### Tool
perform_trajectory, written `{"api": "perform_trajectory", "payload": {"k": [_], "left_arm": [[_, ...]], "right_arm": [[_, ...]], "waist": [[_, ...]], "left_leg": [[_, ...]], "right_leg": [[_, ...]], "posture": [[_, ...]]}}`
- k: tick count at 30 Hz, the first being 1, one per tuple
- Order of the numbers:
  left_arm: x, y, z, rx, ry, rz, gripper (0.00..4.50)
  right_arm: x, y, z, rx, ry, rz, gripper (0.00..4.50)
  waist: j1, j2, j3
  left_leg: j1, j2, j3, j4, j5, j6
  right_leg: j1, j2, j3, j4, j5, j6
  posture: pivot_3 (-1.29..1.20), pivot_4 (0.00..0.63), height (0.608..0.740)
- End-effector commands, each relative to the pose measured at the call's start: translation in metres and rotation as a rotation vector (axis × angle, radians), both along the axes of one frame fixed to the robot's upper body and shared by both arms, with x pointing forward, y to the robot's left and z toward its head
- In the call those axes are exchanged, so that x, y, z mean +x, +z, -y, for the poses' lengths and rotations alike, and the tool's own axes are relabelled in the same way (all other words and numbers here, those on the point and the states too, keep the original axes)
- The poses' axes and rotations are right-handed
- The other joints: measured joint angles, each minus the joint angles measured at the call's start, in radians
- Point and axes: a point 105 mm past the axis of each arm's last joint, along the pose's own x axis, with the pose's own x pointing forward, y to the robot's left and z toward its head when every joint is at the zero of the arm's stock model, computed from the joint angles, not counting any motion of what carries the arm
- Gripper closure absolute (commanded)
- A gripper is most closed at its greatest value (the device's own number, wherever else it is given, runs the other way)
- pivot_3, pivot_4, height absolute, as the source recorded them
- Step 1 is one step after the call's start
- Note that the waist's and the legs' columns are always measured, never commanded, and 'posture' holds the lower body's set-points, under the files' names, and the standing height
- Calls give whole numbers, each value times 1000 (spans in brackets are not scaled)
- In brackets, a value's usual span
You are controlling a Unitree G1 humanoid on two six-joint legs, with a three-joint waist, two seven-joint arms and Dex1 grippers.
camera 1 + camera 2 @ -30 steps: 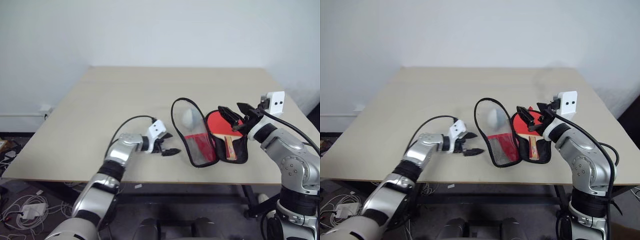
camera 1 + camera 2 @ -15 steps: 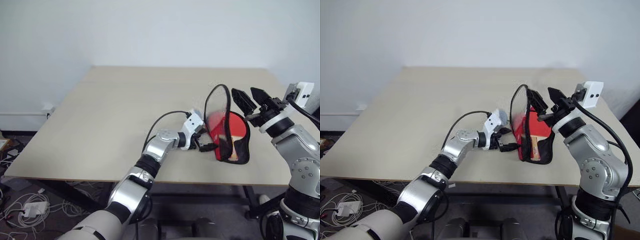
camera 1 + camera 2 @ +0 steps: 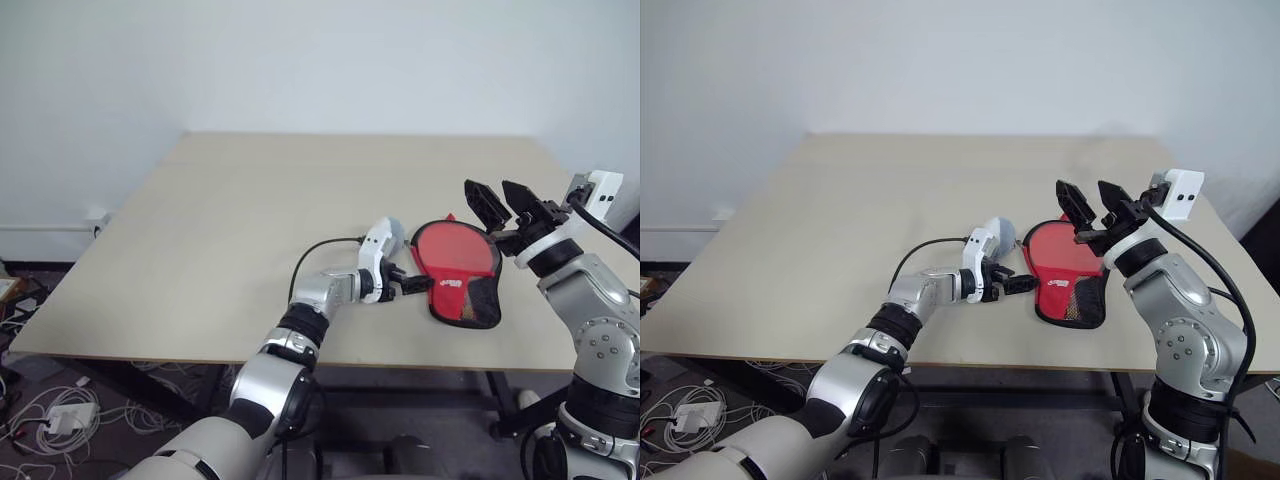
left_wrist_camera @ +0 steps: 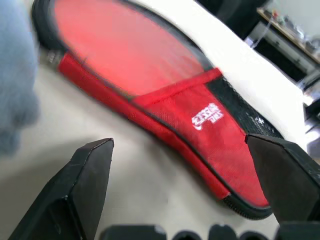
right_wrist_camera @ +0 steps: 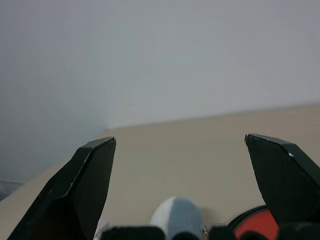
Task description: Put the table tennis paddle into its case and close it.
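Red case (image 3: 455,272) lies folded shut before us; our left gripper (image 3: 412,283) and right gripper (image 3: 503,203) gape wide, empty.

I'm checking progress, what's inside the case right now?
The case lies folded shut on the table, red face up. The red paddle inside shows through the flap's clear window. Both grippers, left and right, are open and empty.

Beige table (image 3: 220,230): red case (image 3: 455,270), possibly soft grey-white lump (image 3: 392,232).
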Motion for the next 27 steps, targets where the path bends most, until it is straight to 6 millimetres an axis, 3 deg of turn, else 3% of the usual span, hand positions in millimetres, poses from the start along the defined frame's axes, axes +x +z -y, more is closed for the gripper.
{"api": "perform_trajectory", "payload": {"k": [1,6,12,22,27], "left_arm": [[-3,19,24,-35,-31,-50,0],[-10,16,33,-38,-34,-181,0],[-28,14,57,-32,-87,-300,0],[-79,31,100,-77,-338,-397,0],[-92,30,104,-95,-382,-467,0]], "right_arm": [[2,13,1,-6,-28,53,12],[4,10,5,-1,-62,42,12],[3,7,13,-3,-112,29,12],[-2,1,22,3,-171,14,12],[-4,1,27,6,-198,16,12]], "waist": [[0,0,0],[1,0,0],[3,0,0],[4,0,0],[3,0,0]], "left_leg": [[0,0,0,0,0,0],[0,0,0,0,0,0],[0,0,0,0,0,0],[0,0,0,-1,0,0],[0,0,0,-1,0,0]], "right_leg": [[0,0,0,0,0,0],[0,0,0,0,0,0],[0,0,0,-1,0,0],[0,0,0,-1,0,0],[0,0,0,-1,0,0]], "posture": [[0,0,740],[0,0,740],[0,0,740],[0,0,740],[0,0,740]]}}
